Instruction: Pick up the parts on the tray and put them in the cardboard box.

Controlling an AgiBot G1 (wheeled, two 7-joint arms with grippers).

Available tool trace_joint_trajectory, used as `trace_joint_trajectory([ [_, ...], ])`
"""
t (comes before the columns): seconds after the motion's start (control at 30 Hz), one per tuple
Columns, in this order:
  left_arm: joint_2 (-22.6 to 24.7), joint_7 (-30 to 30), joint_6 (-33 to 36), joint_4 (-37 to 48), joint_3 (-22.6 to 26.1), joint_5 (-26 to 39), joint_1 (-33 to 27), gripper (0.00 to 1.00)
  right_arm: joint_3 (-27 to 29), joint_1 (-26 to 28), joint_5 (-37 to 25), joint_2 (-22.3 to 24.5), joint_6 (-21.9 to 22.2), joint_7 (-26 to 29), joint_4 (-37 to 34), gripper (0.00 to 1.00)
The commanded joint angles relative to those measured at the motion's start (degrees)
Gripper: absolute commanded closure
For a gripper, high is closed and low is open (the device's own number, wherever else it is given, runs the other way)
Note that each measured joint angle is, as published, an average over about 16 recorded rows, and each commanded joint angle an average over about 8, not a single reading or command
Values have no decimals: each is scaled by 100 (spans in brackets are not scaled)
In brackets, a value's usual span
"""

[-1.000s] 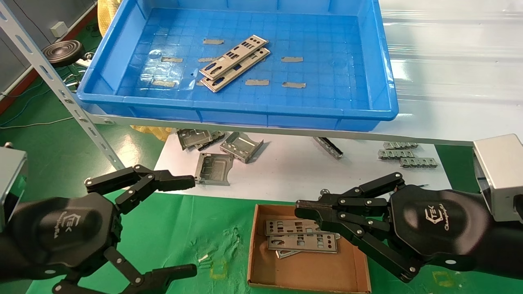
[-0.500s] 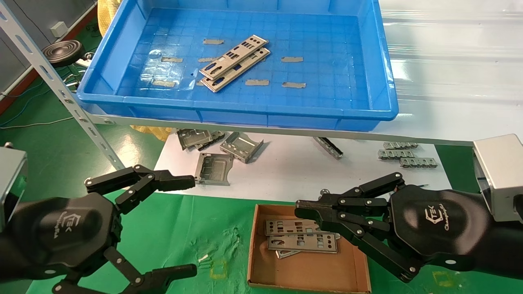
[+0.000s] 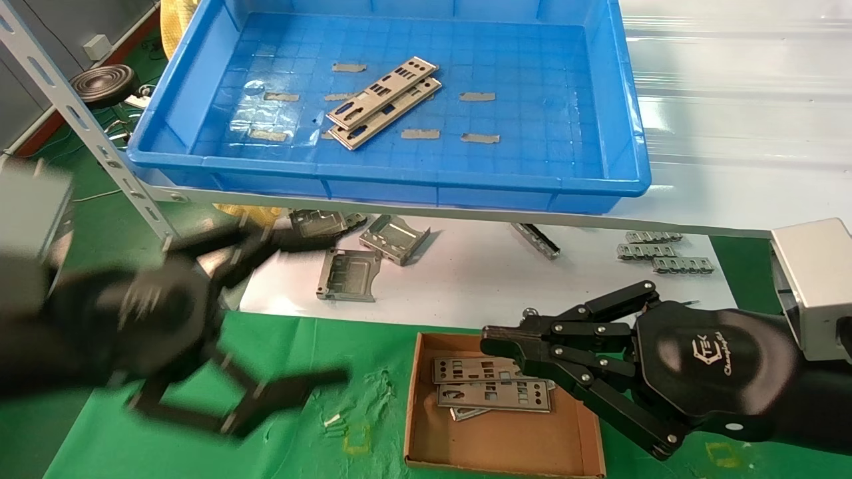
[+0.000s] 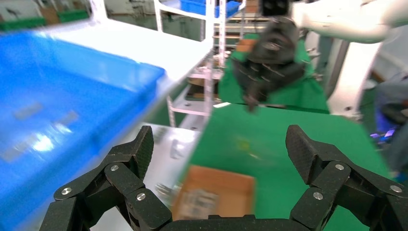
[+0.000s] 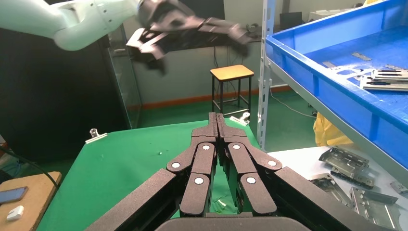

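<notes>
We see the left gripper point(image 3: 323, 309) w/ jaws spread wide, holding nothing, low on the robot's left, above the green mat point(image 3: 313, 359) & near the white sheet point(image 3: 466, 279). Right gripper point(image 3: 486, 339) sits over the cardboard box point(image 3: 506, 446), jaws pressed together, empty. Plates point(image 3: 492, 392) lie inside the box; two more parts point(image 3: 383, 101) lie stacked in the blue tray point(image 3: 399, 176) on the shelf.

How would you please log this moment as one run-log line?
left gripper: open, empty, near tray | right gripper: shut, over box | tray: two plates | box: plates
</notes>
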Motion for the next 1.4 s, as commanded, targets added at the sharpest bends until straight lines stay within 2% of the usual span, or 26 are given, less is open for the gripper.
trace_joint_trajectory([
  [0.03,148,-37,-174,0,64,223,-307,0,0,0,0,0,0,0,0,44],
  [0.13,508,39,-428,417,209,675,-903,0,0,0,0,0,0,0,0,9],
  [0.17,638,61,-493,604,263,812,-1106,0,0,0,0,0,0,0,0,1],
  [0.2,773,58,-538,817,320,922,-1306,0,0,0,0,0,0,0,0,0],
  [0.43,1654,246,-739,2624,667,1580,-2645,0,0,0,0,0,0,0,0,0],
  [0.63,2325,420,-969,4233,936,2030,-3431,0,0,0,0,0,0,0,0,0],
  [0.87,3076,553,-2013,5768,1120,2426,-3976,0,0,0,0,0,0,0,0,0],
  [1.07,3511,641,-2673,6400,1229,2624,-4112,0,0,0,0,0,0,0,0,0],
  [1.4,3573,658,-2480,6684,1279,2644,-4148,0,-1,0,0,0,0,0,0,0],
])
